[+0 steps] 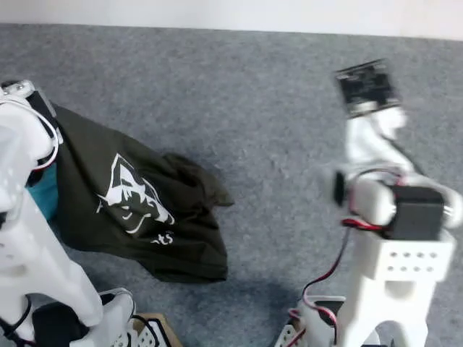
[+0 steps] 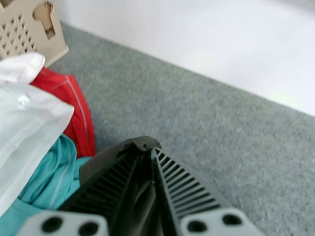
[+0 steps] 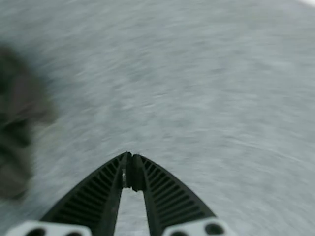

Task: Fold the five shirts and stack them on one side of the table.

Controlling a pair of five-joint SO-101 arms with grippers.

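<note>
1. High view: dark shirt (image 1: 145,210) lies bunched on the grey table (image 1: 253,94), on my left arm's side. It isn't spread flat and I see no fold lines.
2. Left gripper (image 2: 150,150): pinched narrow on an edge of the dark shirt. Fabric shows betw. the tips in the left wrist view.
3. Right gripper (image 3: 132,160): closed, tips touching, nothing in it. It hangs over bare table, well apart from the dark shirt.
4. Other shirts: white shirt (image 2: 24,118), red shirt (image 2: 74,118) and teal shirt (image 2: 44,187) sit in one overlapping heap just beside my left gripper, all crumpled. A basket (image 2: 29,29) stands past the heap.
5. Progress (my judgement): v. early. No folded shirt and no neat stack anywhere. I count four shirts and can't make out a fifth. What's left is to flatten and fold the dark one, then the rest, then stack.
6. Materials:
   - Dark shirt: soft, limp knit with deep creases and a white print (image 1: 134,195) on the front. Prob. drags rather than slides.
   - Table: covered in rough, felt-like grey, so it should grip cloth.
   - White shirt: looks smoother and thinner.
   - Red shirt: has pale stitched seams.
   - Basket: rigid beige plastic with slotted walls.
</note>
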